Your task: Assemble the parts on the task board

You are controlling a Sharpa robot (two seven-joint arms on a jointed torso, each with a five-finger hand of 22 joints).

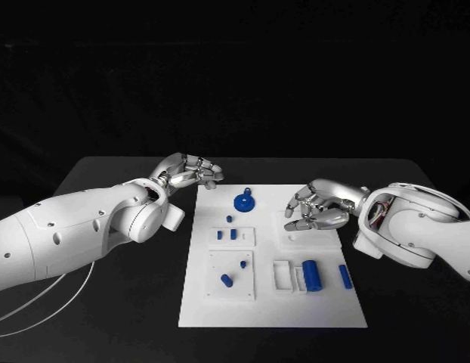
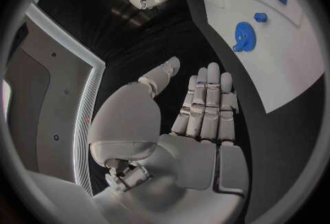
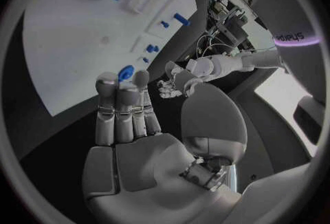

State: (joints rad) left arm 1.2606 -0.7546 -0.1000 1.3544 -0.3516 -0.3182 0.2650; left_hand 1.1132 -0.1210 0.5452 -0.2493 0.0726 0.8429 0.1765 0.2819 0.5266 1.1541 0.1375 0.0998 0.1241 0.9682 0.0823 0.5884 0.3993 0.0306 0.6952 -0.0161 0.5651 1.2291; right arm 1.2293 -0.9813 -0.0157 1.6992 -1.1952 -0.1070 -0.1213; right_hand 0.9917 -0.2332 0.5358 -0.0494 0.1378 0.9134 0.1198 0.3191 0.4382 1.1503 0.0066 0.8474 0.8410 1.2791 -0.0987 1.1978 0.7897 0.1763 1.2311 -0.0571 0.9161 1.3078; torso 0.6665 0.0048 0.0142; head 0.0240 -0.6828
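The left hand [image 1: 188,171] hovers over the black table [image 1: 104,302] just beyond the far left corner of the task board [image 1: 333,310]; its own wrist view shows the fingers [image 2: 206,103] stretched out straight and close together with the thumb set apart, and nothing held. On the board, going from left to right, a blue gear-shaped part [image 1: 244,201] lies near the far edge, with a very small blue part [image 1: 230,219] just nearer than it. Nearer again, two small blue parts [image 1: 227,234] stand in a raised white oblong plate, and two more blue pieces [image 1: 233,273] sit in a square plate closer to the near edge. To the right of these, a blue cylinder [image 1: 311,275] lies beside a white holder, and a slim blue bar [image 1: 345,276] lies to its right. The right hand [image 1: 318,207] hangs above the far right part of the board, fingers partly curled downward in the head view and straight in its own wrist view [image 3: 127,119], grasping nothing.
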